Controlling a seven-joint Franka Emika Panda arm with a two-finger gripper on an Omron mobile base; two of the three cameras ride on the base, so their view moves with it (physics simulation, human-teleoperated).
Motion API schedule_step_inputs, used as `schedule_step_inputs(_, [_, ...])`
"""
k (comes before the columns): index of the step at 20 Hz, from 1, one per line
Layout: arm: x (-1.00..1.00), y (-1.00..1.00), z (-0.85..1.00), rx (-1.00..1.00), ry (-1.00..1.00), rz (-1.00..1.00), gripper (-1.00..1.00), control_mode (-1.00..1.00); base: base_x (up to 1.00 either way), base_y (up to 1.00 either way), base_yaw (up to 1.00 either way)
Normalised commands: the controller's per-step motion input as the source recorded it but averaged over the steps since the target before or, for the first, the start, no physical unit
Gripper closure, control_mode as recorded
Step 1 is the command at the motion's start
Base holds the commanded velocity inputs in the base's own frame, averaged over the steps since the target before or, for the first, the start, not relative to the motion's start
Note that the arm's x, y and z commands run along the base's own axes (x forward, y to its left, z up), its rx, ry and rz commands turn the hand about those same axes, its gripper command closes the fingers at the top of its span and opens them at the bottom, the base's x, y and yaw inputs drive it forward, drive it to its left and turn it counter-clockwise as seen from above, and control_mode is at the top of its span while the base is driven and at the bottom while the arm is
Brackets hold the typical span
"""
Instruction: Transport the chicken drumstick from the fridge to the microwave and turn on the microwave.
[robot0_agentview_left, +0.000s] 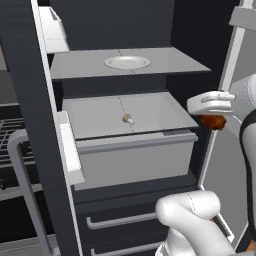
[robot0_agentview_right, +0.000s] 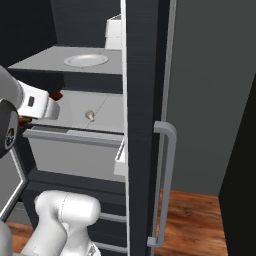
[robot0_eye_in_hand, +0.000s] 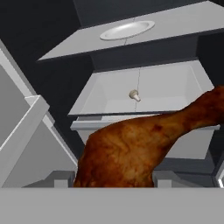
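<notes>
Carrying step: the white two-finger gripper (robot0_agentview_left: 214, 117) pinches the glossy reddish-brown chicken drumstick (robot0_eye_in_hand: 131, 153), clear of the tall dark-grey fridge (robot0_agentview_left: 30, 125); next comes the trip to the microwave.

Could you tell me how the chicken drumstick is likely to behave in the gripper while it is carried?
The chicken drumstick looks glossy, so it may slip. Its thin end sticks out sideways, so it could pivot in the gripper.

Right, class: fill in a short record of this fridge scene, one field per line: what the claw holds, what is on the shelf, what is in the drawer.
claw: shut on the chicken drumstick, outside the fridge
shelf: a white plate
drawer: pulled out, a small beige mushroom on the lower shelf above it
fridge doors: open
</notes>
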Motion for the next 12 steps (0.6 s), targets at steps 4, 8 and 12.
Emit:
schedule_step_inputs(4, [-0.01, 0.0, 0.0, 0.0, 0.0, 0.0, 1.0, -1.0, 0.0, 0.0, 0.0])
schedule_step_inputs(8, [0.0, 0.0, 0.0, 0.0, 0.0, 0.0, 1.0, -1.0, 0.0, 0.0, 0.0])
schedule_step_inputs(12, [0.0, 0.0, 0.0, 0.0, 0.0, 0.0, 1.0, -1.0, 0.0, 0.0, 0.0])
